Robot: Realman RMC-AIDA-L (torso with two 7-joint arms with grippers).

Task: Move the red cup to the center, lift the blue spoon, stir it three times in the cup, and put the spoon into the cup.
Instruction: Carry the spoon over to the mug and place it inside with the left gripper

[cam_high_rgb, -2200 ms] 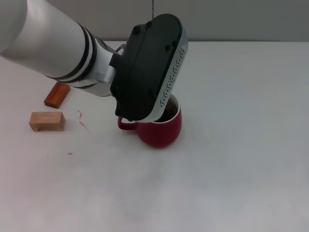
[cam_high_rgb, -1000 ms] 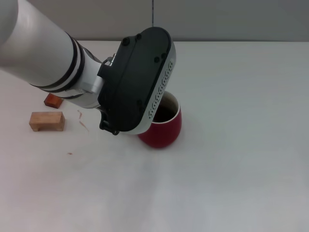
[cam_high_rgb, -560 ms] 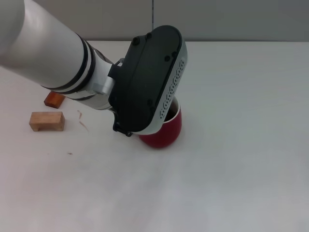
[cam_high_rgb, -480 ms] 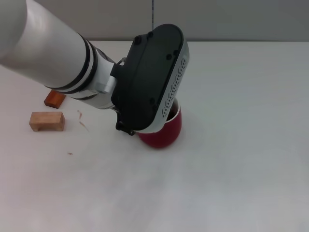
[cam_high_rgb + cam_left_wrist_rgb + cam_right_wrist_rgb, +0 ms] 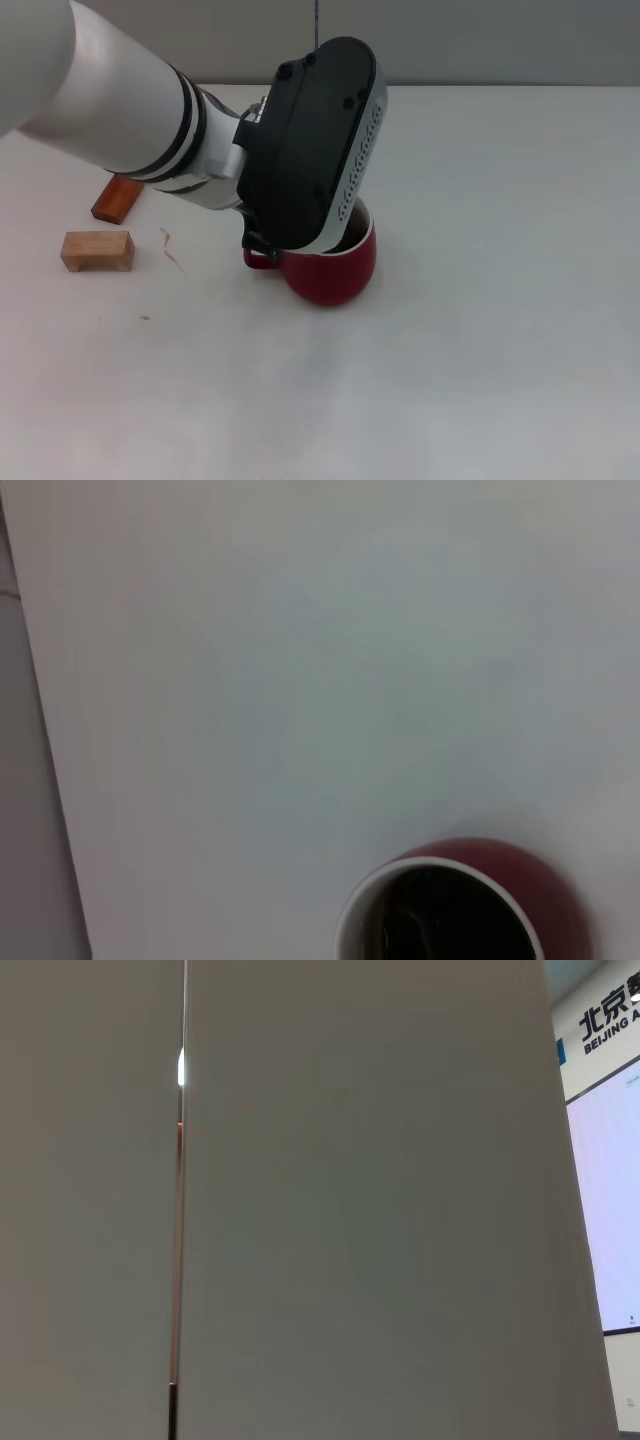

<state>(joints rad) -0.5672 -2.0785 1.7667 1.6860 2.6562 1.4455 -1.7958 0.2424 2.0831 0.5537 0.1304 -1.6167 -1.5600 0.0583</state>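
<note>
The red cup point(image 5: 338, 272) stands upright on the white tabletop, its handle point(image 5: 258, 260) pointing to the left of the head view. My left arm reaches in from the left, and its black wrist housing point(image 5: 315, 140) hangs right over the cup's mouth and hides the gripper. In the left wrist view the cup point(image 5: 525, 873) shows from above with its pale rim and dark inside, where a faint grey shape lies. The blue spoon's pale blue handle is not visible in any view. My right gripper is out of view.
A pale wooden block point(image 5: 97, 250) and a reddish-brown block point(image 5: 117, 198) lie at the left of the table. A thin scrap point(image 5: 172, 248) lies between them and the cup. A grey wall runs behind the table's far edge.
The left wrist swung left and nearer over the cup, then back right and up. The cup's handle was covered and shows again. The cup has stayed in place.
</note>
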